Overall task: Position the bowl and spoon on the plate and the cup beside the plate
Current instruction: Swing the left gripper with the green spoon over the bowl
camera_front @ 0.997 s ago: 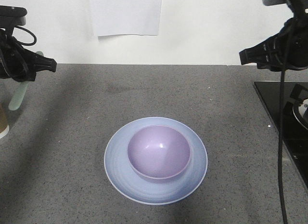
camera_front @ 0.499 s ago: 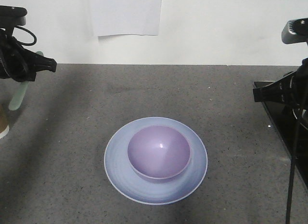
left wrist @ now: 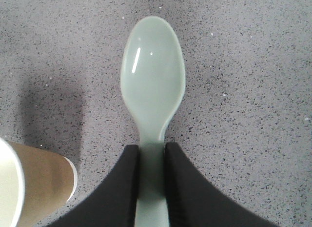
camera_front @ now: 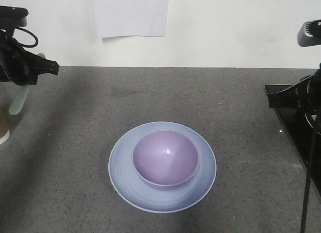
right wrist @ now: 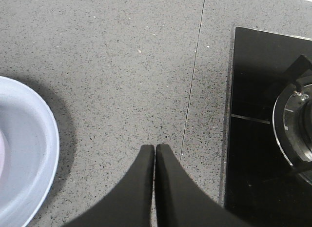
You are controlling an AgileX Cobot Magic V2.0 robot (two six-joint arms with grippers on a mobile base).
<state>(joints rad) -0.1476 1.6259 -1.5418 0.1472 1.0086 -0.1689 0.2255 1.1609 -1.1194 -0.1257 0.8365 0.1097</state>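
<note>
Plate (camera_front: 125,190) lies on grey counter (camera_front: 241,143); bowl (camera_front: 165,158) sits upright in the plate's centre.

Left gripper (left wrist: 152,156): well left of the plate, toward the wall. Jaws clenched on the spoon (left wrist: 153,85) at its handle, scoop projecting past the fingertips. The spoon appears held off the counter, though the front view is too dim there to be sure.

Cup (left wrist: 41,183): upright on the counter, far left of the plate, near the spoon but not touching it.

Right gripper (right wrist: 155,151): right of the plate, above bare counter beside the black cooktop (right wrist: 263,119). Jaws pressed together, nothing between them.
</note>
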